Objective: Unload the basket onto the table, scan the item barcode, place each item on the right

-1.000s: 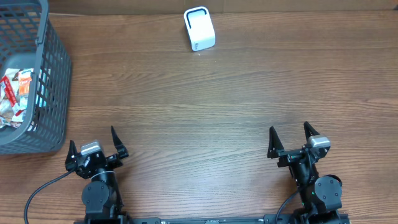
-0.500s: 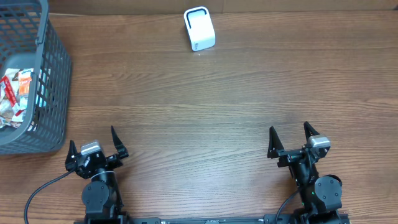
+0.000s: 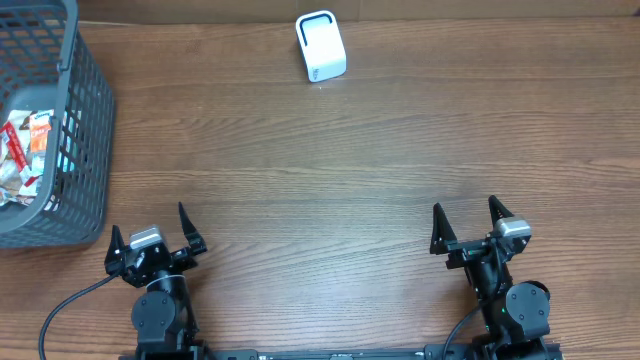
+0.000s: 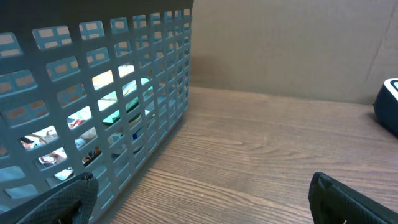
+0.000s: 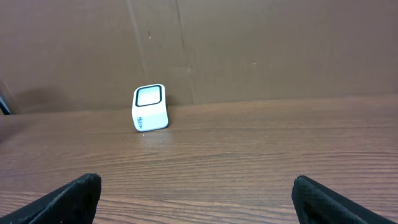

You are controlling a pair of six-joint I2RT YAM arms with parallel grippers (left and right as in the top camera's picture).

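The wooden bench (image 3: 330, 170) fills the whole overhead view, and its brown grain runs from left to right. On its far left part stands a grey plastic basket (image 3: 85, 130) with walls of open grid. In my left wrist view the same basket (image 4: 106, 87) rises just ahead on the left side. My left arm (image 3: 155, 295) sits at the near edge on the left and my right arm (image 3: 510, 295) at the near edge on the right, well apart from each other. The left jaws stand wide apart with only bare wood between them, and their dark fingertips (image 4: 59, 202) show in the low corners of the wrist view. The right jaws are also spread wide and hold nothing; their fingertips (image 5: 65, 199) frame the bench in the same way. The scanner (image 3: 321, 46), a small white box with a dark-edged window, stands upright at the far edge, about at the middle and well apart from both arms. My right wrist view shows the scanner (image 5: 150, 107) before a brown cardboard wall (image 5: 261, 50). The items to scan, some colourful packets (image 3: 22, 165), lie inside the basket. Through the grid I see the packets (image 4: 40, 138) in white, red and turquoise. They are too small for me to make out any barcode.
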